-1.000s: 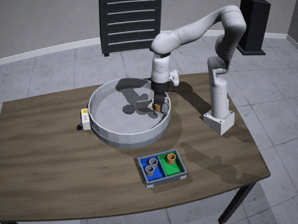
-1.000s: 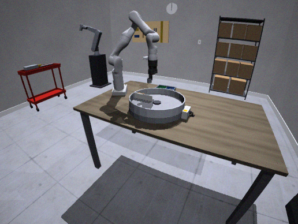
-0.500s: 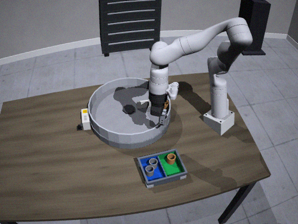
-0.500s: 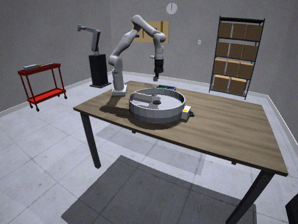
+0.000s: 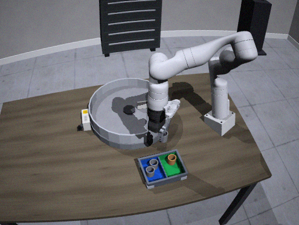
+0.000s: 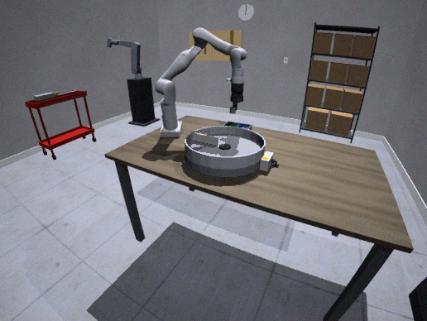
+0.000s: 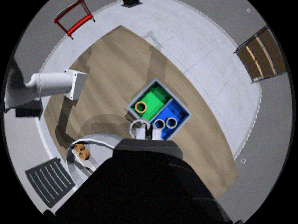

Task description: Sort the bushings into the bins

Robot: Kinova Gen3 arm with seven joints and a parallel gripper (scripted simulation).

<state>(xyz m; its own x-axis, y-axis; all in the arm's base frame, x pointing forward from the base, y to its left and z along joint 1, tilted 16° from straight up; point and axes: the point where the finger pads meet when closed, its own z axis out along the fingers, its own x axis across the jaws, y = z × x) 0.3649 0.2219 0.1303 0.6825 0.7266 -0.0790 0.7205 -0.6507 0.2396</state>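
Observation:
My gripper (image 5: 156,138) hangs high above the front right rim of the grey turntable (image 5: 121,111), a little short of the bins. It is shut on a steel bushing, whose ring shows at the fingertips. It also shows in the exterior view (image 6: 232,109) and in the wrist view (image 7: 148,131). The blue bin (image 5: 153,169) holds two steel bushings (image 5: 153,163) (image 5: 149,171). The green bin (image 5: 173,166) holds one bronze bushing (image 5: 171,159). In the wrist view the green bin (image 7: 152,104) and the blue bin (image 7: 169,117) lie just beyond the fingertips.
The turntable has a dark hub (image 5: 128,109) and a grey block (image 6: 205,139) on its disc. A white box with a yellow label (image 5: 85,119) sits at its left rim. The arm's base (image 5: 219,122) stands at the table's right.

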